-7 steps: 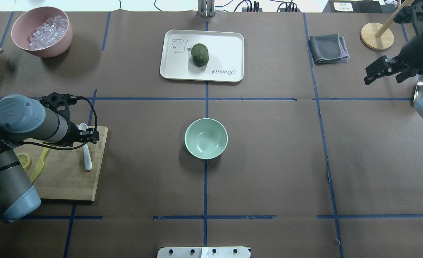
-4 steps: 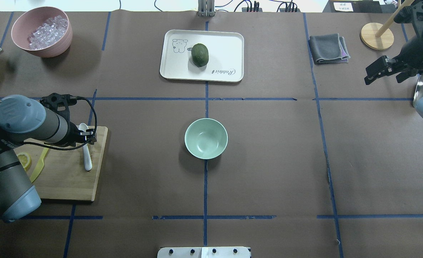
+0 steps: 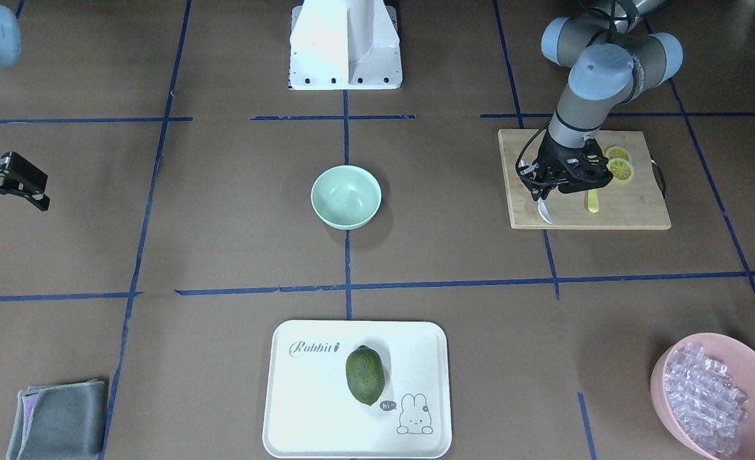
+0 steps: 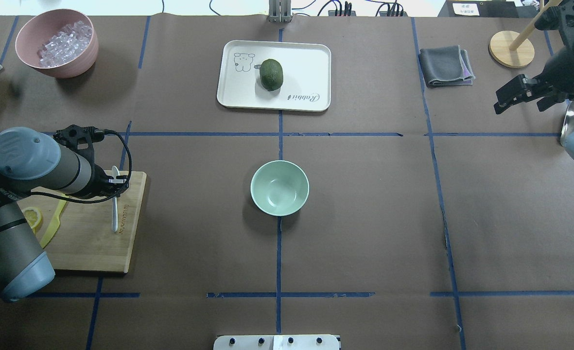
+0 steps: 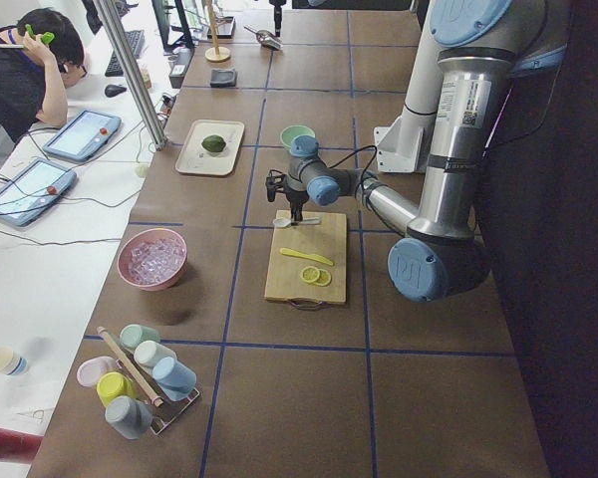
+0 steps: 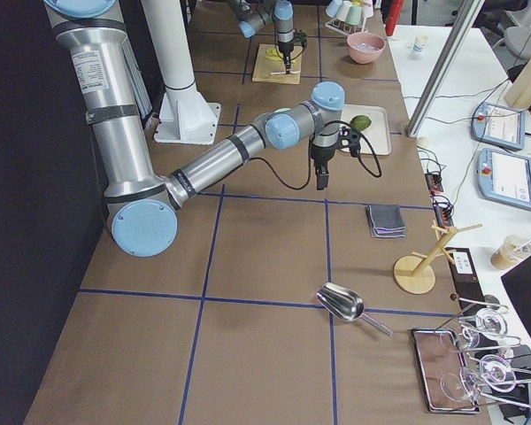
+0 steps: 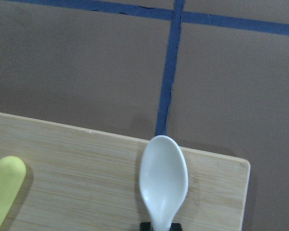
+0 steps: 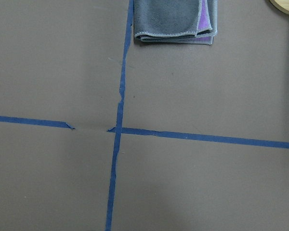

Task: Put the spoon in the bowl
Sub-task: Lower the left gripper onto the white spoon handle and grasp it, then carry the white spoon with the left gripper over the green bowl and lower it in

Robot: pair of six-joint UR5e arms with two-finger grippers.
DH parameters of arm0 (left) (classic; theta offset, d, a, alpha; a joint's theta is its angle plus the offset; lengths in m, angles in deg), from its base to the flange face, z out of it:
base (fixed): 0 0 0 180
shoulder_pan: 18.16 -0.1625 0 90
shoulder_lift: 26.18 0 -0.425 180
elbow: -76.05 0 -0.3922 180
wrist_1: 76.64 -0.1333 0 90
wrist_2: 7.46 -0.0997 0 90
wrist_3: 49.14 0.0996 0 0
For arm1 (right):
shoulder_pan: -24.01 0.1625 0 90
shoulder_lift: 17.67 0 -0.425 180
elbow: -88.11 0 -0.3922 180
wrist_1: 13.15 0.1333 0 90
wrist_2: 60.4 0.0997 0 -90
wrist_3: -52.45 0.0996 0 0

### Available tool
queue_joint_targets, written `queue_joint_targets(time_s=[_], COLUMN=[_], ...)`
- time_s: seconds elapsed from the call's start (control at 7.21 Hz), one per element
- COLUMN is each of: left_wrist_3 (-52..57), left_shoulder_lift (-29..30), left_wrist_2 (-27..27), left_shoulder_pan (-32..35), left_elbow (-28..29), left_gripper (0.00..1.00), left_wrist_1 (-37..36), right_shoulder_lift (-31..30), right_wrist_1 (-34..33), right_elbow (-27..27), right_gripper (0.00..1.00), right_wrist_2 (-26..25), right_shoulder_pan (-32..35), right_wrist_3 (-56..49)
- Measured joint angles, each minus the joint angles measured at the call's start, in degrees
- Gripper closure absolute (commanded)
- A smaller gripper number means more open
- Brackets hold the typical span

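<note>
Spoon [image 4: 114, 214] neck under left pincer [image 4: 115, 183]

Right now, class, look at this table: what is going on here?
The robot's left hand is shut on the white spoon at the corner of the wooden cutting board, gripping it near the scoop. The mint-green bowl sits empty at mid-table, so the spoon has not yet been carried over. The right hand hangs open at the table's right side, holding nothing.
</note>
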Motion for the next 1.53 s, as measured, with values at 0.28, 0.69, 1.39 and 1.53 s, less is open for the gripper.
queue_joint_targets(time_s=[0.28, 0.69, 1.39, 1.53], left_wrist_3=[-0.03, 0.04, -7.41, -11.19], left_shoulder_lift=[-0.06, 1.02, 22.09, 27.37], left_wrist_2=[2.12, 4.24, 4.42, 4.40], left_shoulder_pan=[0.52, 0.64, -3.56, -4.99], left_elbow=[-1.64, -10.09, -8.52, -4.82], left_gripper=[1.00, 1.00, 1.00, 1.00], left_wrist_1=[-0.85, -11.57, -27.15, -26.80], right_shoulder_lift=[0.00, -0.07, -0.86, -1.13], right_wrist_1=[0.00, 0.00, 0.00, 0.00], right_elbow=[-0.26, -0.05, 0.17, 0.18], right_gripper=[0.00, 0.00, 0.00, 0.00], right_wrist_2=[-0.05, -0.08, -0.05, -0.08], right_shoulder_pan=[0.00, 0.00, 0.00, 0.00], right_wrist_3=[0.03, -0.04, -0.22, -0.25])
